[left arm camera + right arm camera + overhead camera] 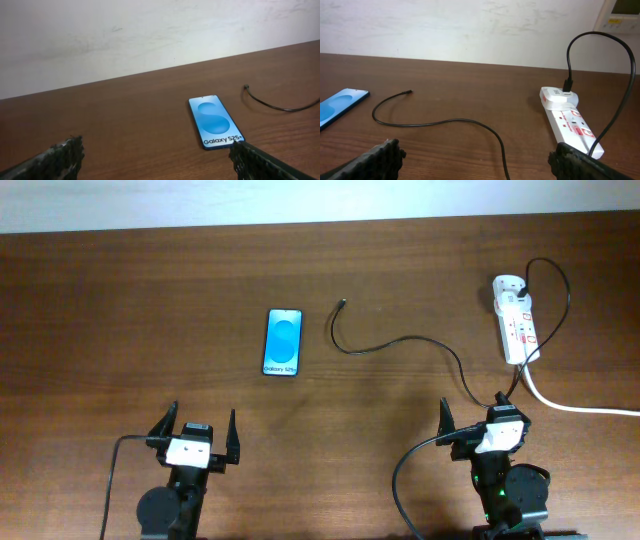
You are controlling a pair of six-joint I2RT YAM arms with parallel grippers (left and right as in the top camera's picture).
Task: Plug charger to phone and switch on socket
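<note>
The phone [283, 341] lies flat on the brown table, blue screen up; it also shows in the left wrist view [215, 121] and at the left edge of the right wrist view [337, 107]. The charger cable [400, 342] runs from the socket [516, 319] in a loop, its free plug tip [343, 303] lying right of the phone, apart from it. The cable [465, 121] and socket [568, 120] show in the right wrist view. My left gripper [196, 432] is open and empty, near the front edge below the phone. My right gripper [482, 418] is open and empty, just below the socket.
A thick white cord [575, 407] runs from the socket to the right edge. The cable passes close to my right gripper. A pale wall [150, 35] stands behind the table's far edge.
</note>
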